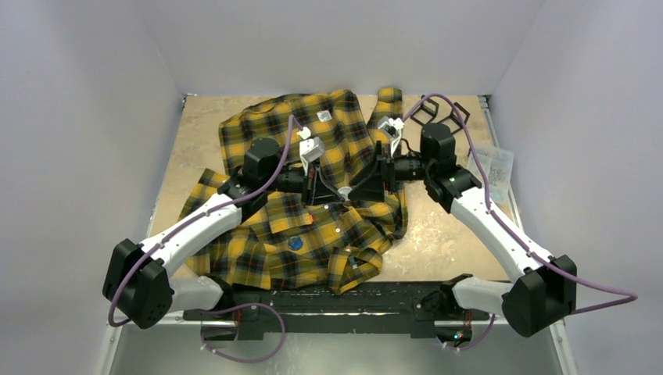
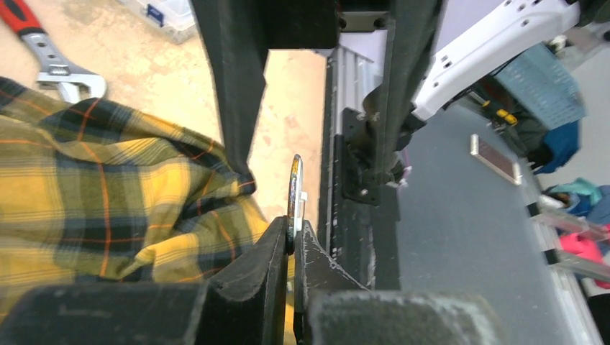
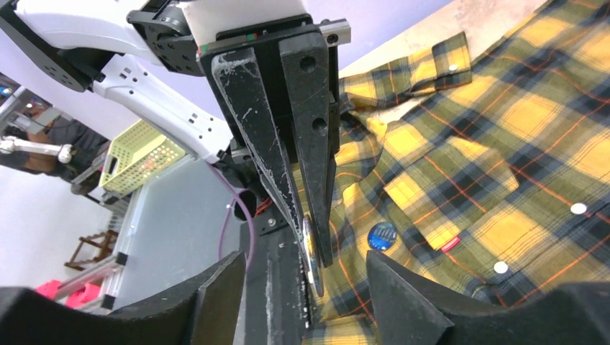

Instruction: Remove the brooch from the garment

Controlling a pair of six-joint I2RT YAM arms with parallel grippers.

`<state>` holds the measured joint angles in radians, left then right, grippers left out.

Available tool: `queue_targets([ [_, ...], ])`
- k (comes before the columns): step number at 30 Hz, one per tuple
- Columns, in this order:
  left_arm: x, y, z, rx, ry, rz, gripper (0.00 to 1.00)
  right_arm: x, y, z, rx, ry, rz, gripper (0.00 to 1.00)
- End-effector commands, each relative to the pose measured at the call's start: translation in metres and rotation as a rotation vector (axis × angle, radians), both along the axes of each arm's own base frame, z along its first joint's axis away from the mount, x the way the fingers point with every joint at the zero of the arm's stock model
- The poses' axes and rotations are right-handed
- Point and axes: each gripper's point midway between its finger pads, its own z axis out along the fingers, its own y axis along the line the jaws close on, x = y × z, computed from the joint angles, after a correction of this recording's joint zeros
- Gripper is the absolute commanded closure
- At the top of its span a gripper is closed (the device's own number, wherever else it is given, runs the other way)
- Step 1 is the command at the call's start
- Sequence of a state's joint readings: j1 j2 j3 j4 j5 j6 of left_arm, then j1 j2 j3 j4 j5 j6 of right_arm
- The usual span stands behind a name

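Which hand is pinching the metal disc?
The left hand, shut on the thin disc seen edge-on. The right hand is open wide, holding nothing.

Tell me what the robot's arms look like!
The left arm and right arm have white tube-shaped links with chunky black joints. A purple cable loops along each one. Both end in black, wedge-shaped fingers with pale scratches.

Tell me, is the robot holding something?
Yes. The left fingers pinch a thin round badge by its edge; the right fingers hold nothing.
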<state>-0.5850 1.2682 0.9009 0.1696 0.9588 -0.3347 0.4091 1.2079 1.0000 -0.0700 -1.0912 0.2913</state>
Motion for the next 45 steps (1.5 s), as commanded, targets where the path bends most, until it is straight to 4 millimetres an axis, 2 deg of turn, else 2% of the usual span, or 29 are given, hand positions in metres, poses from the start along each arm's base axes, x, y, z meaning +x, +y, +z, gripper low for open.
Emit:
queue_targets([
  [1,0.008,0.013,0.002,0.075,-0.233,0.040,1.00,0.001,-0.001,0.023,0.021,-0.045,-0.020,0.28],
  [4,0.020,0.025,0.000,0.172,-0.441,0.049,1.00,0.005,-0.002,0.023,-0.011,-0.039,-0.038,0.21],
  [7,0.029,0.036,0.010,0.231,-0.663,0.061,1.00,0.008,-0.003,0.016,-0.056,-0.003,-0.034,0.12],
  [11,0.028,0.048,0.021,0.297,-1.032,0.002,1.00,0.021,-0.011,0.007,-0.167,-0.076,-0.074,0.10],
  [17,0.025,0.063,0.015,0.416,-1.706,-0.119,1.00,0.018,-0.014,0.012,-0.227,-0.154,-0.036,0.09],
  [19,0.025,0.063,0.017,0.432,-1.835,-0.133,1.00,0.015,-0.008,0.014,-0.235,-0.188,-0.026,0.09],
  [25,0.018,0.058,0.031,0.418,-2.000,-0.158,0.99,-0.002,0.015,0.017,-0.250,-0.275,0.038,0.08],
  [28,0.013,0.054,0.039,0.408,-2.065,-0.159,0.98,-0.004,0.021,0.016,-0.249,-0.285,0.064,0.08],
  [33,0.008,0.050,0.039,0.432,-2.106,-0.220,0.96,-0.005,0.029,0.021,-0.237,-0.328,0.092,0.09],
  [39,0.007,0.046,0.050,0.469,-2.141,-0.235,0.95,0.002,0.030,0.021,-0.227,-0.435,0.021,0.13],
  [42,0.003,0.044,0.053,0.469,-2.148,-0.253,0.95,0.000,0.026,0.033,-0.137,-0.568,-0.059,0.14],
  [45,0.000,0.042,0.054,0.463,-2.160,-0.270,0.95,-0.005,0.030,0.037,-0.129,-0.610,-0.050,0.19],
])
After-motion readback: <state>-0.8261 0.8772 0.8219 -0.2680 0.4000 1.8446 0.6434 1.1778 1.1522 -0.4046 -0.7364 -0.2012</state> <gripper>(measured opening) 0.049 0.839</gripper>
